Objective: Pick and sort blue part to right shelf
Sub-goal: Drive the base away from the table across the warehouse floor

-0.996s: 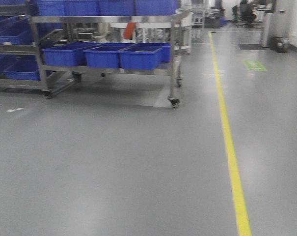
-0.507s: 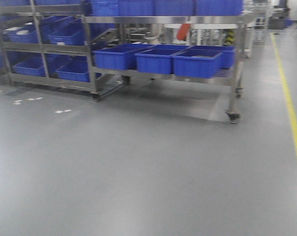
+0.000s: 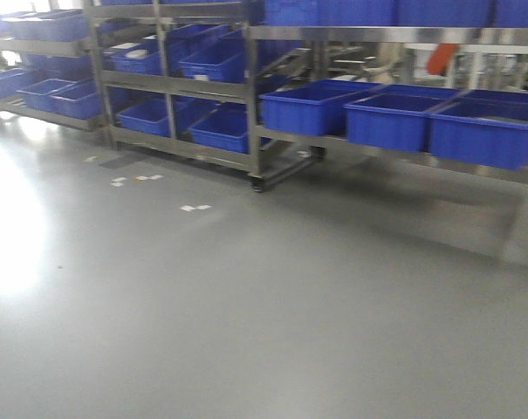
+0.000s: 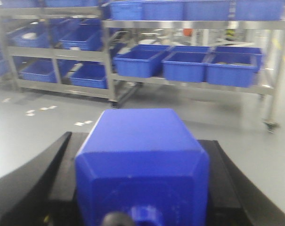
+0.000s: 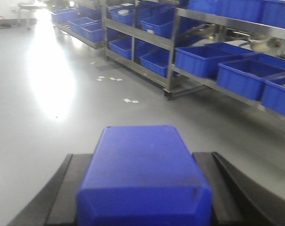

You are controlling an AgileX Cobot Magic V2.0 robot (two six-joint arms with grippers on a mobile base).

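Observation:
In the left wrist view my left gripper [image 4: 141, 139] is shut on a blue part [image 4: 142, 165], a chunky block with bevelled edges held between the black fingers [image 4: 62, 162]. In the right wrist view my right gripper [image 5: 142, 157] is shut on a second blue part [image 5: 144, 181] in the same way. The right shelf [image 3: 394, 35], a steel-framed rack with large blue crates [image 3: 394, 118], stands at the right of the front view. It also shows in the left wrist view [image 4: 189, 24] and the right wrist view [image 5: 236, 21]. Neither gripper shows in the front view.
A second rack [image 3: 172, 83] with smaller blue bins stands left of the right shelf, and more bins [image 3: 45, 92] run further left. Grey floor with white tape marks [image 3: 194, 208] lies in front. A castor [image 3: 257, 184] sits at the rack corner.
The front view has swung to the left. The racks have slid right in the picture, the yellow floor line has left the view, and more racks show at the left.

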